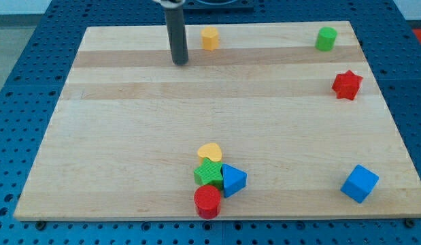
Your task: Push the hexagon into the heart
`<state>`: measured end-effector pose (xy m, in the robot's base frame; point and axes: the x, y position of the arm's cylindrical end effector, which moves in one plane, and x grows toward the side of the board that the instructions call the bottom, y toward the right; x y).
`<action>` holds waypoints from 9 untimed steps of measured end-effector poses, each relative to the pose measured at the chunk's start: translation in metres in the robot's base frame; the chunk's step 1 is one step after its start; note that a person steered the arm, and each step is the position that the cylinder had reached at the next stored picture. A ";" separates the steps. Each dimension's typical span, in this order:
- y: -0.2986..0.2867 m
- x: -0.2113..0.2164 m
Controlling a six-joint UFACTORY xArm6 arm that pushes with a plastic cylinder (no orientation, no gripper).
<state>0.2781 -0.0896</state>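
My tip (180, 62) is set at upper left of centre, just left of the yellow hexagon (209, 38); no gripper is fitted. The yellow heart (210, 152) is seen far below, bottom centre.

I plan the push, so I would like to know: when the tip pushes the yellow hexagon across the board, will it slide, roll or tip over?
The yellow hexagon probably slides: it sits flat on the wooden board and looks squat, so tipping seems unlikely. Its flat sides make rolling unlikely, but an off-centre push from my tip, now just to its left, may spin it.
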 end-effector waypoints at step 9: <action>0.075 -0.080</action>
<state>0.1979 -0.0144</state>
